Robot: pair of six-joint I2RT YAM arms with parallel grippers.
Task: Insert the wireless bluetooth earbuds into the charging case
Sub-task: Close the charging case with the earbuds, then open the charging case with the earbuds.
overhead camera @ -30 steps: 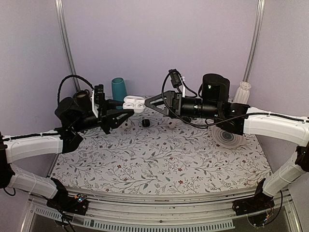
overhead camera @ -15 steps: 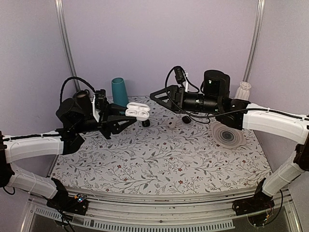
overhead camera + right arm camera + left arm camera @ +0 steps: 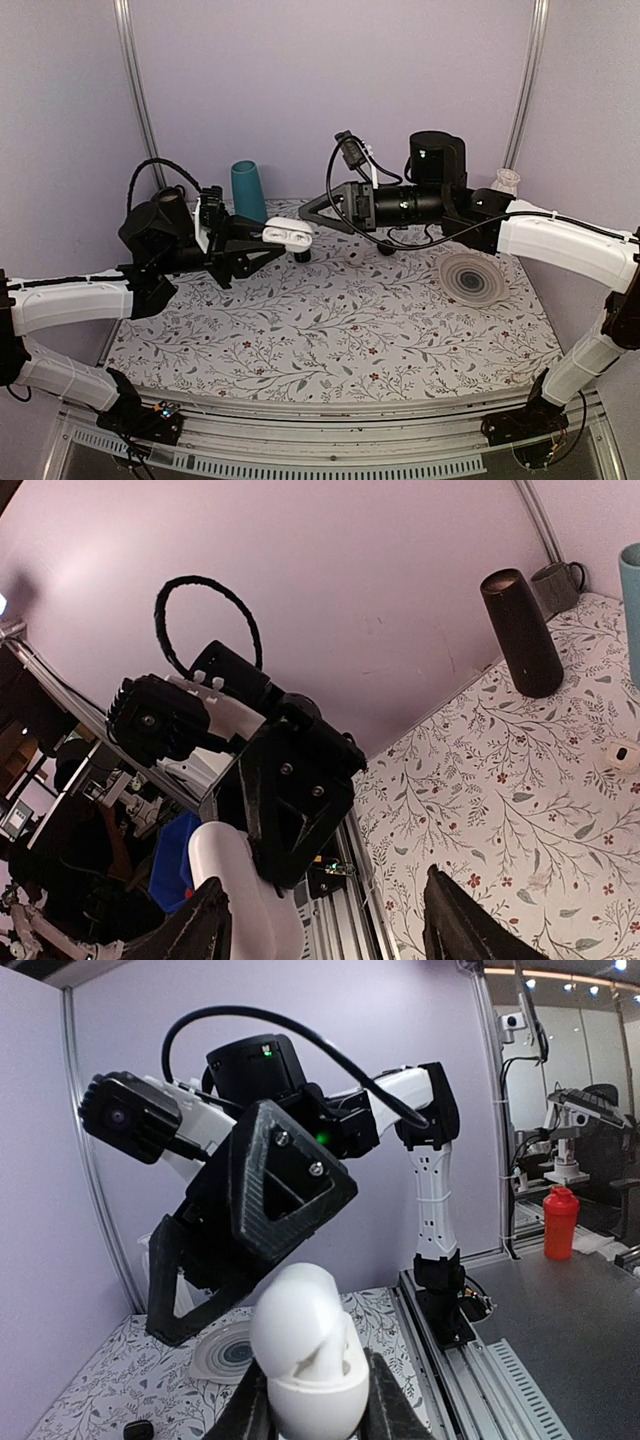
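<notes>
My left gripper (image 3: 272, 236) is shut on the white charging case (image 3: 288, 234) and holds it above the table's back left. In the left wrist view the case (image 3: 305, 1360) sits between the left gripper (image 3: 315, 1415) fingers with its lid ajar, leaning over the body. The earbuds do not show plainly; the case's two earbud slots show under the lid. My right gripper (image 3: 306, 212) hangs open just above and right of the case. In the right wrist view the right gripper (image 3: 325, 930) has wide-set fingers, and the case (image 3: 240, 895) lies near its left finger.
A teal cup (image 3: 247, 187) stands at the back left. A ringed white plate (image 3: 471, 278) lies at the right, with a white bottle (image 3: 505, 180) behind it. One white round piece (image 3: 355, 256) and two black lumps (image 3: 301, 255) (image 3: 385, 247) lie under the grippers.
The left gripper brought the case slightly toward the front and shifted it right. The right gripper drew back up, then came left again over the case's end, its jaws narrowing somewhat.
</notes>
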